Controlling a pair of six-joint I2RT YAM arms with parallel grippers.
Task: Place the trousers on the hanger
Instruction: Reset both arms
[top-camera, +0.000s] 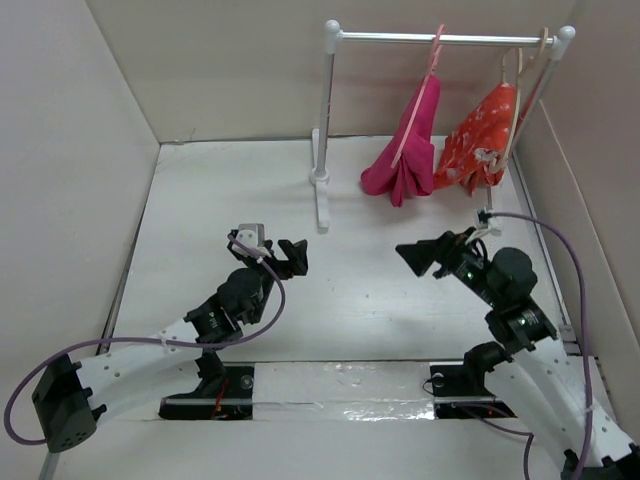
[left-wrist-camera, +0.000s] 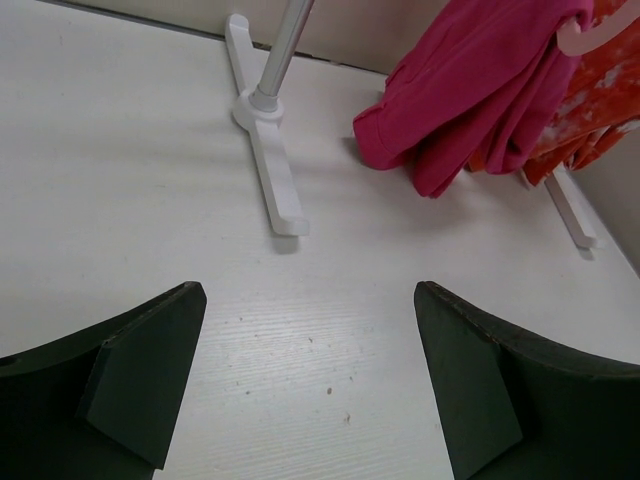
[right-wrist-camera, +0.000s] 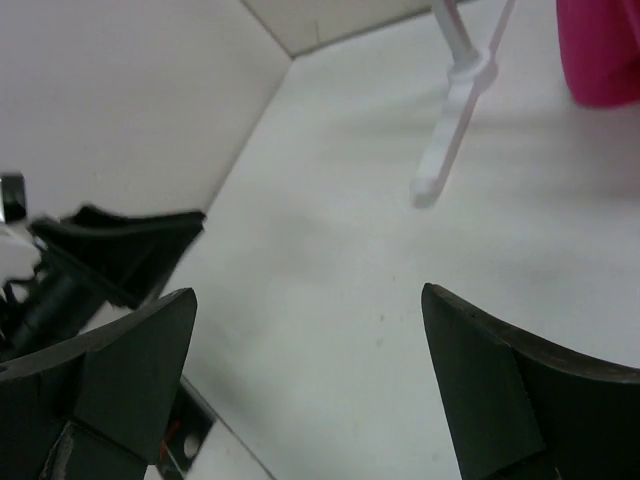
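trousers (top-camera: 405, 165) magenta, draped (bunched) on hanger (top-camera: 435, 58) | left claw (left-wrist-camera: 310, 380) spread | right claw (right-wrist-camera: 310, 390) spread

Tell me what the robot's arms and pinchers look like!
The left arm and right arm have white links dotted with holes, and black joints. A thin purple cable loops along each. The left gripper and right gripper have black wedge-shaped fingers.

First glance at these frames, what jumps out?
The magenta trousers draped over the salmon-pink hanger on the white rack, far right, with an orange-red floral garment hanging just to their right. Nearer the camera, the left gripper and right gripper both hang open and empty above the white table.
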